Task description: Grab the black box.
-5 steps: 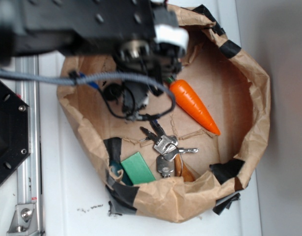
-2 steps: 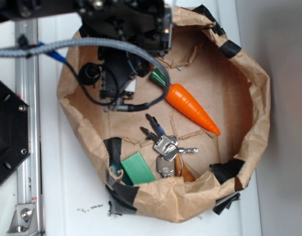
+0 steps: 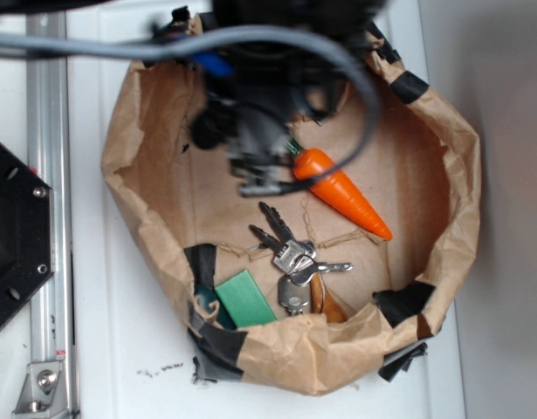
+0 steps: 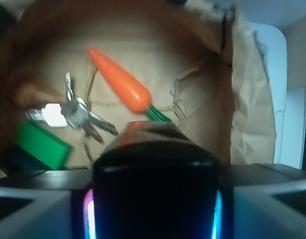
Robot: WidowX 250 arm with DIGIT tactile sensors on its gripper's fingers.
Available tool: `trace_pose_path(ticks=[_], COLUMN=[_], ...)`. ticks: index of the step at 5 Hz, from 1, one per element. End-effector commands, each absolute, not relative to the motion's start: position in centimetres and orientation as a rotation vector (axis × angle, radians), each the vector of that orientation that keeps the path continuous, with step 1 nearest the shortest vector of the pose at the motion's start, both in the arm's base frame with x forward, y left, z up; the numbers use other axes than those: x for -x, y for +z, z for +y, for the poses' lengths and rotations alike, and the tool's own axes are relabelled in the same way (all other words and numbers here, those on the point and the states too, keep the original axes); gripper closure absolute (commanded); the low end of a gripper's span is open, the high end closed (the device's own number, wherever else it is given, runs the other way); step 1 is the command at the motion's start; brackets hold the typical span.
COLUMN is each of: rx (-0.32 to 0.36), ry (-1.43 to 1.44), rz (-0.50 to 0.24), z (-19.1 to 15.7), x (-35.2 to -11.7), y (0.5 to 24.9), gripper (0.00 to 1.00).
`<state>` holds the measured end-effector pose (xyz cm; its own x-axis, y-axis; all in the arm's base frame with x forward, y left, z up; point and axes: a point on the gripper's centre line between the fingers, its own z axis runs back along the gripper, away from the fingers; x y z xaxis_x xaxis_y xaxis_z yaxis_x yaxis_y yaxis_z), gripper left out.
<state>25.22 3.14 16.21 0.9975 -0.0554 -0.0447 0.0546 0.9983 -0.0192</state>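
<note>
In the wrist view the black box [image 4: 155,186], glossy with a bright reflection on its top face, fills the space between my grey fingers [image 4: 41,211]. My gripper [image 4: 155,199] is shut on it, above the bag floor. In the exterior view my gripper [image 3: 261,161] is a dark blur over the upper middle of the brown paper bag [image 3: 443,157], just left of the orange toy carrot's [image 3: 342,192] green top. The arm hides the black box in that view.
Inside the bag lie the carrot [image 4: 120,82], a bunch of keys [image 3: 294,257] and a flat green block [image 3: 246,298] near the front wall. A large black octagonal plate [image 3: 15,236] and a metal rail [image 3: 50,175] stand to the left of the bag.
The arm has swung from the bag's left side toward the right, ending beside the carrot's green top, and it looks more blurred. Carrot, keys and green block stay where they were.
</note>
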Motion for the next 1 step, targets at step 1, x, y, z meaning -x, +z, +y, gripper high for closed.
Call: trace_pose_path(ticks=[1], rx=[-0.018], ry=[-0.013], rz=[-0.02], z=[1.28], x=[-25.71], y=[18.71], gripper=[1.0])
